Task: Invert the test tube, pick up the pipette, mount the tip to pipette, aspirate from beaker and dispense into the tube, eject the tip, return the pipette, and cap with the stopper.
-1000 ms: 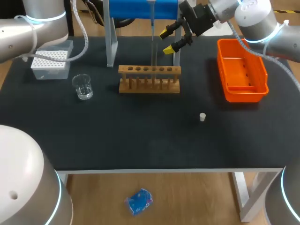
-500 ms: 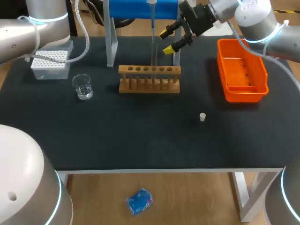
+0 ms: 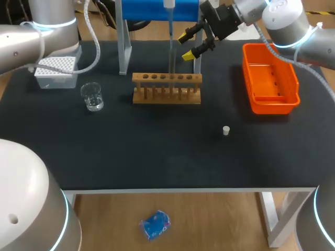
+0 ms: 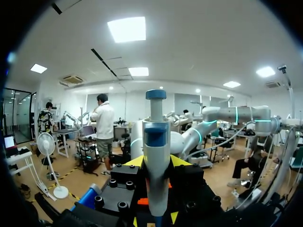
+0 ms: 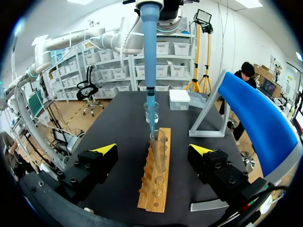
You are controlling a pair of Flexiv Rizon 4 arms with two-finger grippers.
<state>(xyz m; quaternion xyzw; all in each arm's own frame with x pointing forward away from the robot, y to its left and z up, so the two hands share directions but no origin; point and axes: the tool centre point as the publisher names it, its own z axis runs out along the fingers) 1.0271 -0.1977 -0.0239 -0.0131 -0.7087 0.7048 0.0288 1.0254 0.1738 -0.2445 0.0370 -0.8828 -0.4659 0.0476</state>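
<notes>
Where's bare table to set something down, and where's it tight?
Free: the front half of the table, near side of beaker and rack, bare but for the stopper; also the gap between rack and bin. Tight: the back, where pipette and right gripper hang by the rack.

One each: pipette [image 3: 171, 29], test tube [image 5: 160, 152], wooden rack [image 3: 166, 79], beaker [image 3: 93, 97], stopper [image 3: 226, 130], tip box [image 3: 55, 70], orange tray [image 3: 272, 109].

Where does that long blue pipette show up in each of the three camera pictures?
Head view: the pipette hangs at the back middle, over the wooden rack.
Left wrist view: the pipette stands between the yellow tips of the left gripper.
Right wrist view: the pipette hangs ahead of the right gripper, tip at the tube.
Shared landmark: the wooden rack; absent from left wrist view.
</notes>
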